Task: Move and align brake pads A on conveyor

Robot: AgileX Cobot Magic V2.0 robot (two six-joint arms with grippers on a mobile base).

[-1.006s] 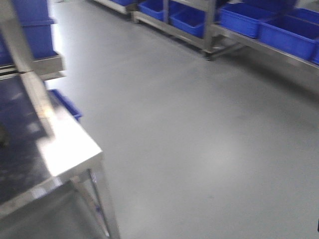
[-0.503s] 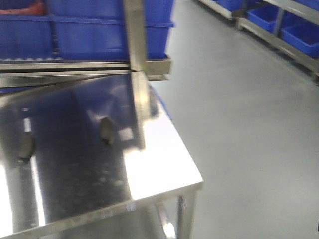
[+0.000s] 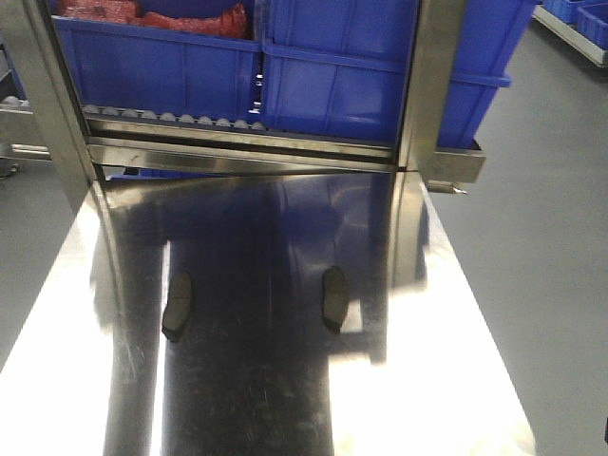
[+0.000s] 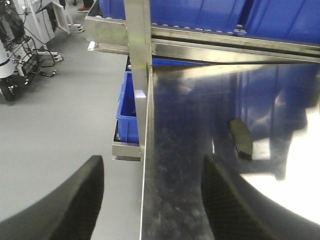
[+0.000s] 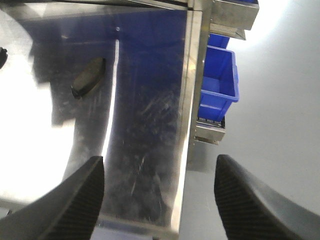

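Both wrist views cut the left gripper & right gripper off at the btm edge, only finger ends showing. Front view: blue bins cropped at top, red stuff inside too cropped to ID. In right wrist view a dark bit at left edge is cut off, can't tell what.

The left pad and the right pad are laid well apart, side by side, on the table. Behind the table a roller rack is set, on which the left bin and the right bin are placed next to each other. A lower bin is seen off the table's left edge.
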